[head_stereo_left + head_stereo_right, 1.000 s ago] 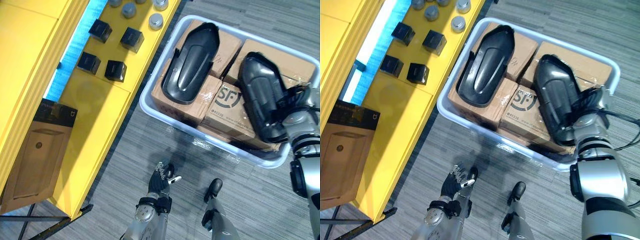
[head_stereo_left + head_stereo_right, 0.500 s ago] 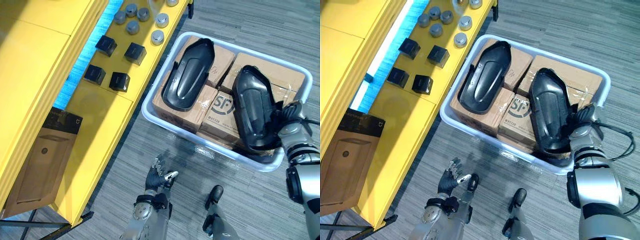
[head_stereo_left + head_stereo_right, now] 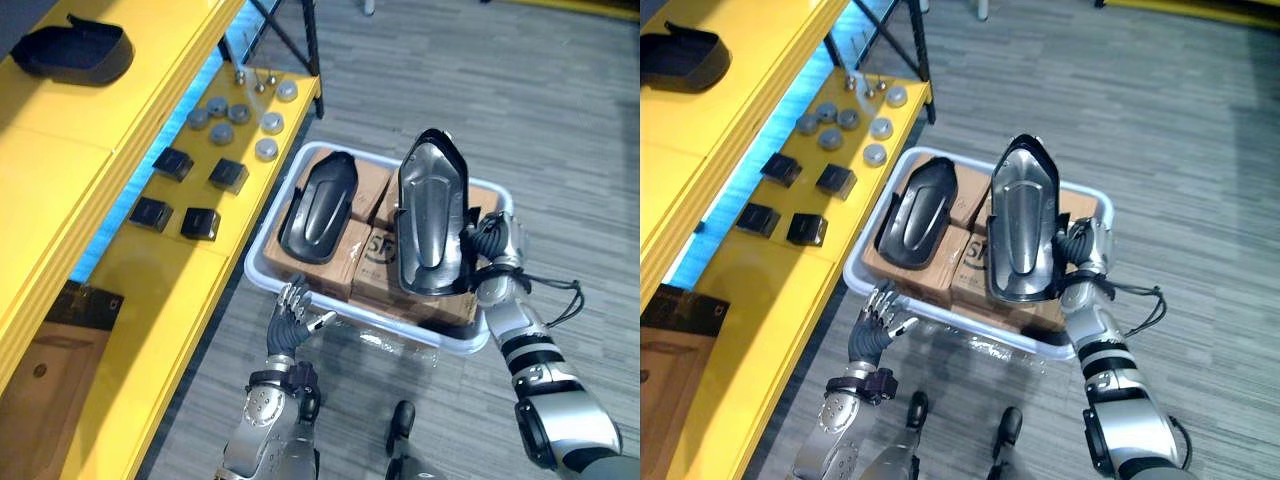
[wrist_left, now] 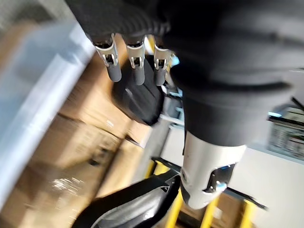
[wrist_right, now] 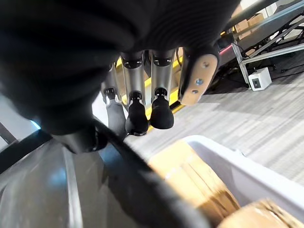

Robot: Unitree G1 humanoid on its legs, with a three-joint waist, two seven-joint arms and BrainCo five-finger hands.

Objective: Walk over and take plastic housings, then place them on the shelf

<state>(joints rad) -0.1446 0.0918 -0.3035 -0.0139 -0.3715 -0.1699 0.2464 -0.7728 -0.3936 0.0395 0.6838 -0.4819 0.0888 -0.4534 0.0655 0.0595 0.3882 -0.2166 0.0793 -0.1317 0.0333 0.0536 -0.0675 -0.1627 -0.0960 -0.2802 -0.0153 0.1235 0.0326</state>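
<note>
My right hand (image 3: 492, 242) is shut on a black plastic housing (image 3: 431, 215), holding it raised on end above a pale tub (image 3: 352, 313). In the right wrist view its fingers (image 5: 137, 114) curl over the housing's dark edge (image 5: 57, 190). A second black housing (image 3: 318, 205) lies flat on the cardboard boxes in the tub. Just in front of the tub's near rim, my left hand (image 3: 292, 320) hangs open with relaxed fingers (image 4: 135, 61). Another black shell (image 3: 75, 50) rests on the upper level of the yellow shelf (image 3: 60, 150).
Small black blocks (image 3: 190, 190) and grey round caps (image 3: 240, 110) lie on the shelf's lower level beside the tub. A brown carton (image 3: 40, 370) sits at the lower left. Black frame legs (image 3: 290, 40) stand behind the shelf's corner. Grey carpet floor (image 3: 560, 120) spreads to the right.
The right hand has lifted its housing out of the tub and stood it on end. The left hand has risen to the tub's rim. The camera has pulled back.
</note>
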